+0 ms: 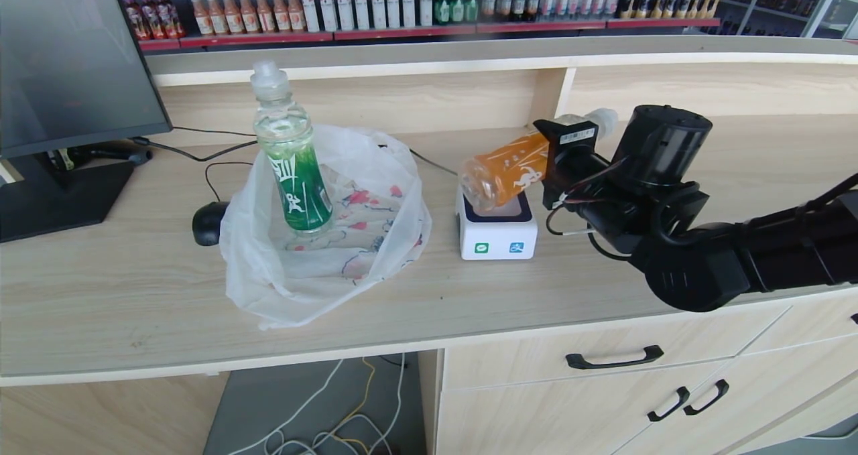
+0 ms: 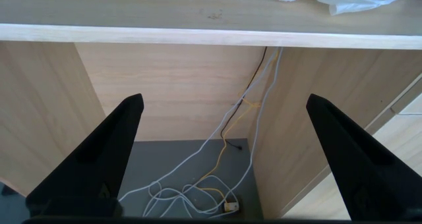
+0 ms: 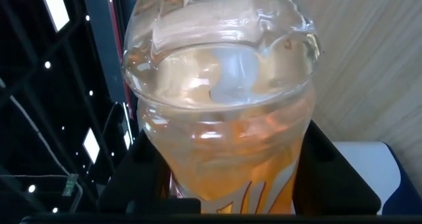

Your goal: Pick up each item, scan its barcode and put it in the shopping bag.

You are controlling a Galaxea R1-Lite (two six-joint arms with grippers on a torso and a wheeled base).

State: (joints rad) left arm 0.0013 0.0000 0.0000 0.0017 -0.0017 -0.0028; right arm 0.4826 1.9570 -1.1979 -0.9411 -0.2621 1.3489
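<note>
1. The left claw (image 2: 224, 100) hangs wide open and empty, low in front of the desk (image 1: 100, 294).
2. Centre-left, a green bottle (image 1: 291, 167) stands upright inside the shopping bag (image 1: 395, 240), whose thin film looks limp.
3. At centre, the orange bottle (image 1: 506, 170) tilts just above the scanner (image 1: 496, 237). It is full, so probably heavy, smooth and slippery. Its white label marks are unreadable.
4. Right of centre, the right claw (image 1: 563, 157) clamps the orange bottle's upper body, a sensible hold.
</note>
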